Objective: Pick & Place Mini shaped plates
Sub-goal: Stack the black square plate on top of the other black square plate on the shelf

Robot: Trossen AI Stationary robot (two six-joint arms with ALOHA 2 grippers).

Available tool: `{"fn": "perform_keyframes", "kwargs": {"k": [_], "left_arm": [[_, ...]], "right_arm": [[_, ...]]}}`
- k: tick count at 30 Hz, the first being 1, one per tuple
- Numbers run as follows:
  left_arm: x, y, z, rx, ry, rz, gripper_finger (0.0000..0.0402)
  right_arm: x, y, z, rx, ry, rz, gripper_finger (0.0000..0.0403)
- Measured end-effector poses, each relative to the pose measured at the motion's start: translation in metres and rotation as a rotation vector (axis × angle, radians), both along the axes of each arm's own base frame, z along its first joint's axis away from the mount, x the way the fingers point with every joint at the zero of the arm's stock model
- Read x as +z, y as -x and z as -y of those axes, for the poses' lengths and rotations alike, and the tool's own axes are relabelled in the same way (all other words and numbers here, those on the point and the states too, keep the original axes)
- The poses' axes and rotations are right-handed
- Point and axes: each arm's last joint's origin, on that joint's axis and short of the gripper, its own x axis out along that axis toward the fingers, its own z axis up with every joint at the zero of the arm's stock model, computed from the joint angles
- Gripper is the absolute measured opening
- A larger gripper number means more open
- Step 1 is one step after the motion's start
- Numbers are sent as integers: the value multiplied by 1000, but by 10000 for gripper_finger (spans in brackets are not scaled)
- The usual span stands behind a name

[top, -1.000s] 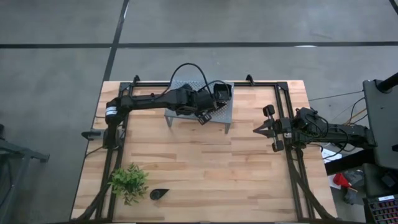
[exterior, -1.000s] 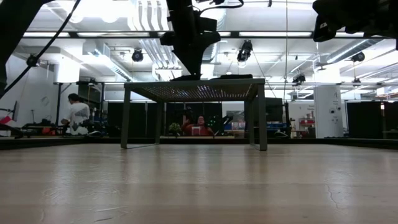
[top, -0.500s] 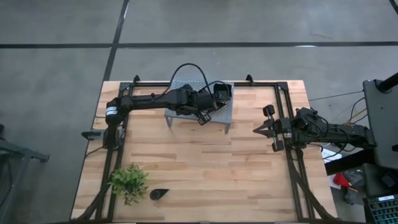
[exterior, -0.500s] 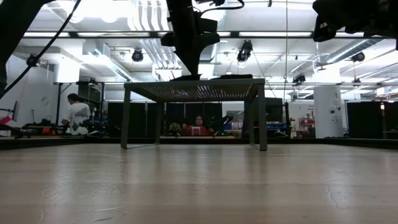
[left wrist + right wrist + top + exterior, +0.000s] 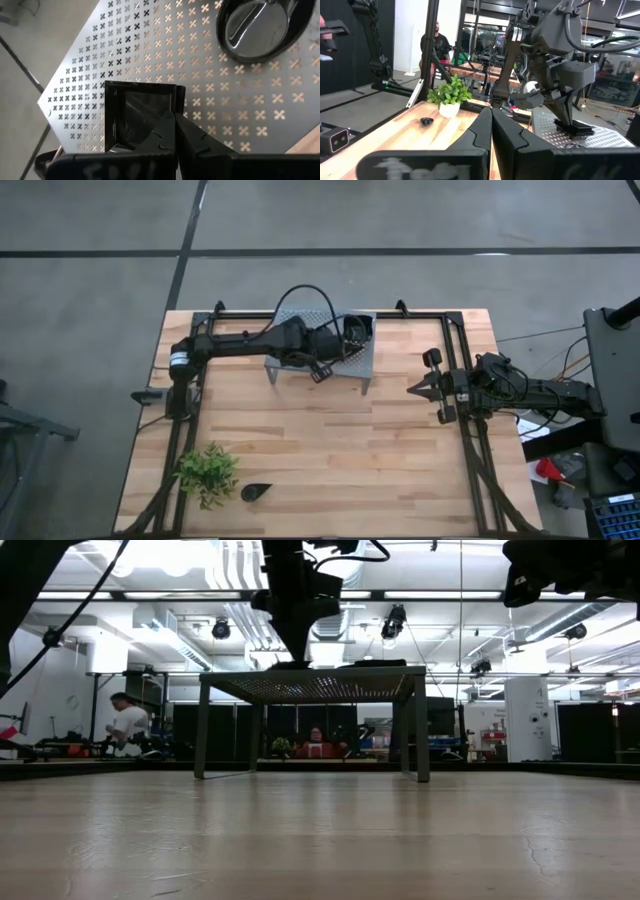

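On top of the grey perforated metal rack (image 5: pixel 352 358), the left gripper (image 5: pixel 174 131) has its fingers pinched together on the rim of a small square black dish (image 5: pixel 142 107), with a round black dish (image 5: pixel 260 25) just beside it. That thin edge grip looks risky: the dish could twist or slip as it lifts. To the right of the rack, the right gripper (image 5: pixel 416 388) waits, fingers closed on nothing.

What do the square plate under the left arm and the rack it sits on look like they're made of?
Square plate: glossy black, likely glazed ceramic or plastic; its inside mirrors the surroundings. Rack: matte grey sheet metal, punched through with cross-shaped holes.
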Motion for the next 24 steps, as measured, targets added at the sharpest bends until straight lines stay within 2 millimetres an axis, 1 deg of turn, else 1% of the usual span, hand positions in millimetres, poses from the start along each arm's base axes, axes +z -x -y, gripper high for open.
{"fn": "perform_keyframes", "kwargs": {"k": [4,15,24], "left_arm": [[-1,2,3,-5,0,-22,0],[-1,2,4,29,40,10,0],[11,7,7,22,31,39,1]], "right_arm": [[0,0,0,0,2,0,8],[0,0,0,0,-2,0,8],[0,0,0,0,2,0,8]]}}
